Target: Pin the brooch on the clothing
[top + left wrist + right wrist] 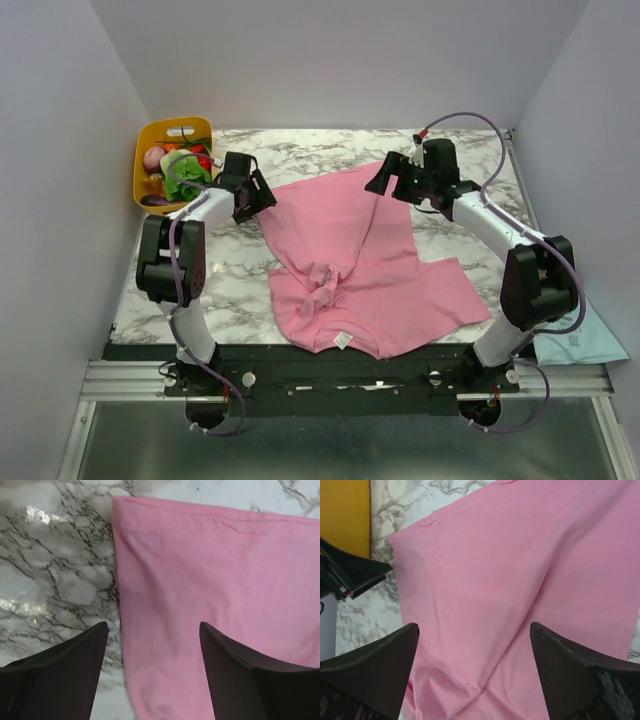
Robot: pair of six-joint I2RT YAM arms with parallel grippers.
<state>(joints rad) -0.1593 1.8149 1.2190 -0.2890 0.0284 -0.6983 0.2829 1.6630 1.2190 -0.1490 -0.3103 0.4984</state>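
Both sets of jaws stand spread and empty. The left gripper (256, 197) hovers at the far-left hem corner of the pink T-shirt (350, 240), the right gripper (384, 180) over the far-right hem. The shirt lies mid-table, long axis near to far, white label (342, 340) and neckline pointing at the arm bases. The brooch? Nowhere in view. The risk, I'd say: tugging the hem deepens the bunched folds (315, 290) and leaves no flat spot for pinning.
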